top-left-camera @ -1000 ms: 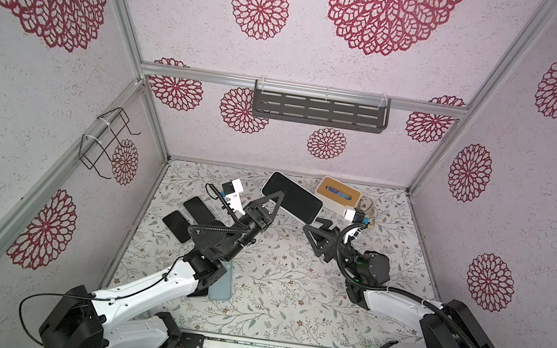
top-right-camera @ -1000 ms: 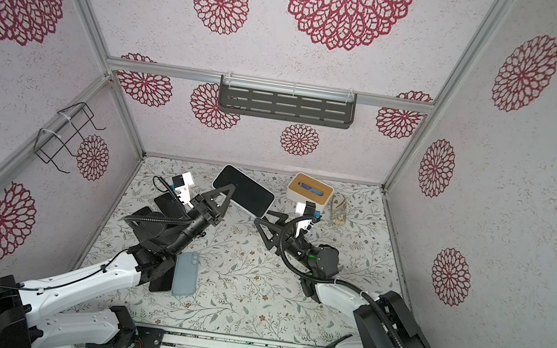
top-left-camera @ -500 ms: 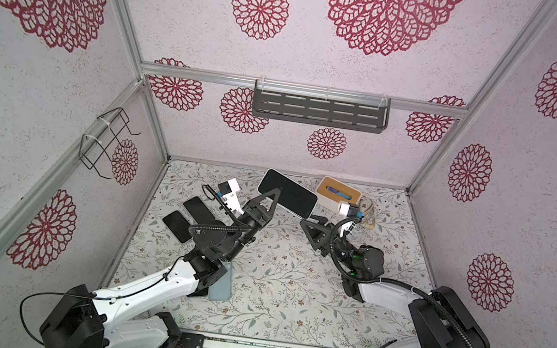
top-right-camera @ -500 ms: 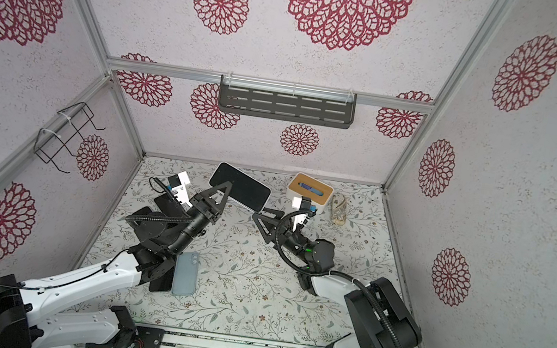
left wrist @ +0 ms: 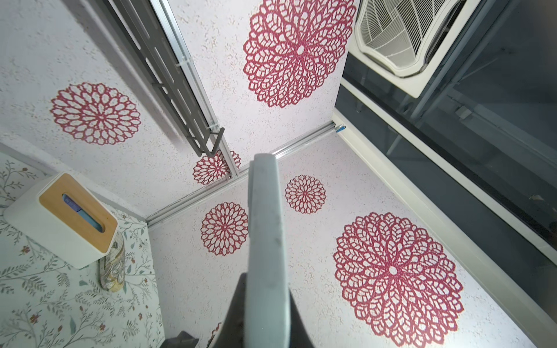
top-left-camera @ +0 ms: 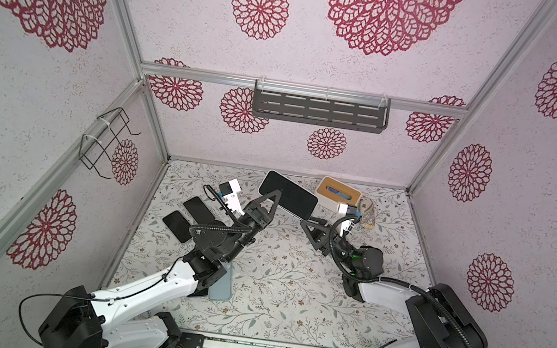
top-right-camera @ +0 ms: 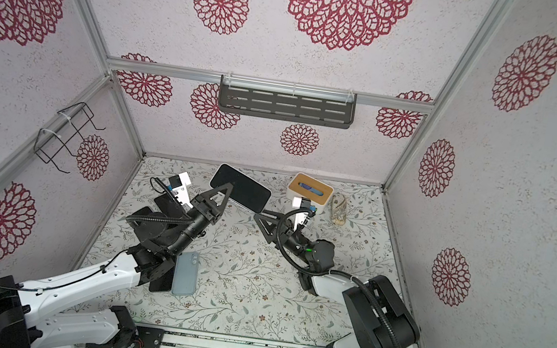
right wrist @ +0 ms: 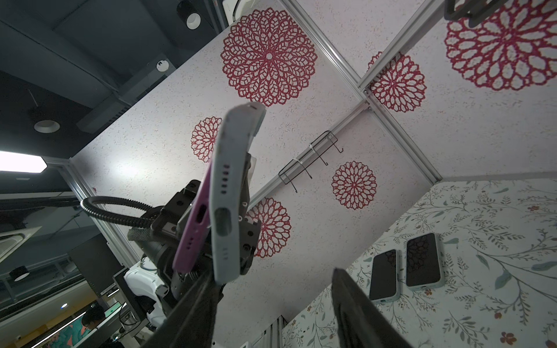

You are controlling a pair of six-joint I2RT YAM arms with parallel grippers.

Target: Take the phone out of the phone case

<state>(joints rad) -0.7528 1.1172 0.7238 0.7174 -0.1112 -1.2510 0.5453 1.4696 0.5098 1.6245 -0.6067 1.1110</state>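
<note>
Top view: phone (top-left-camera: 297, 199) between left fingers (top-left-camera: 277, 194)

The phone (top-left-camera: 297, 199) had a glossy black glass face and a smooth purple edge. Its case (right wrist: 229, 192) looked like matt, slightly scuffed grey rubber. The box (top-left-camera: 349, 194) was smooth white plastic with a pale wooden lid. The walls (top-left-camera: 272, 152) were rough and grainy, the shelf (top-left-camera: 317, 120) matt grey metal, the table (top-left-camera: 289, 295) matt printed cloth.
</note>
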